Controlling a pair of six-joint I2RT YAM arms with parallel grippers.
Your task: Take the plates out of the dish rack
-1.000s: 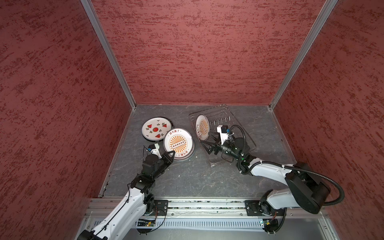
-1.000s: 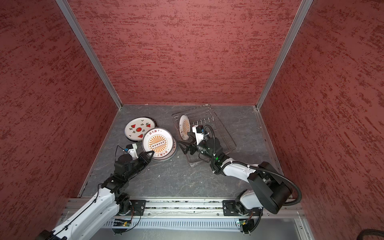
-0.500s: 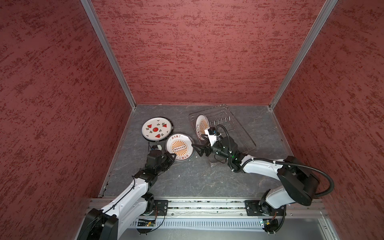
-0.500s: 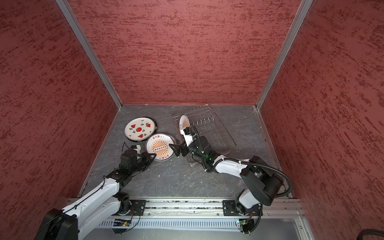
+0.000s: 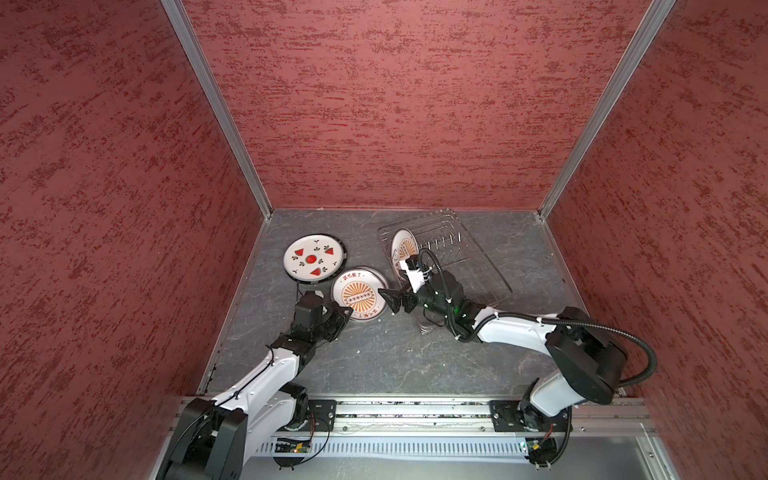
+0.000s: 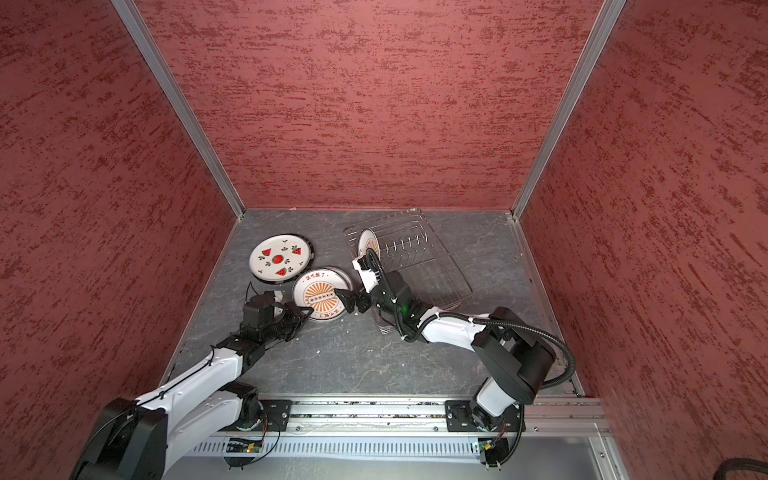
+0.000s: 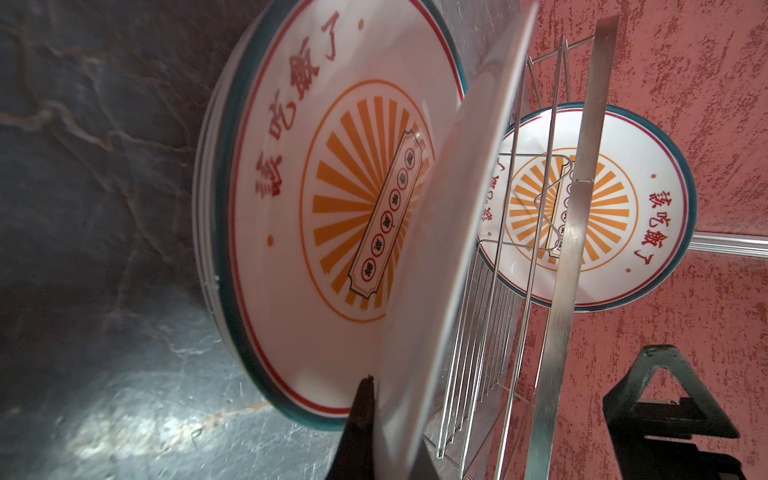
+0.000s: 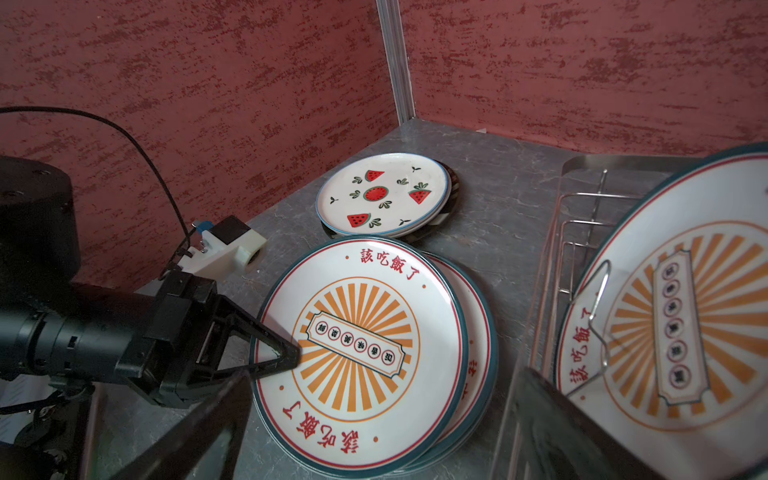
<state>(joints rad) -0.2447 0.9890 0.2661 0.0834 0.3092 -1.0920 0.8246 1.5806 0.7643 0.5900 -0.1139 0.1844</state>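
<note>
The left gripper (image 5: 343, 312) pinches the rim of a sunburst plate (image 5: 359, 295) lying on the stack (image 8: 482, 332); the last plate (image 5: 403, 247) stands edgewise at the dish rack's (image 5: 478, 266) far-left end, just beyond the spread, nearer right gripper (image 5: 388, 300).

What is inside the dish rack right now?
One sunburst plate stands upright at one end of the dish rack; the other prongs look bare. The right arm covers the rack's near corner, so nothing can be told there.
</note>
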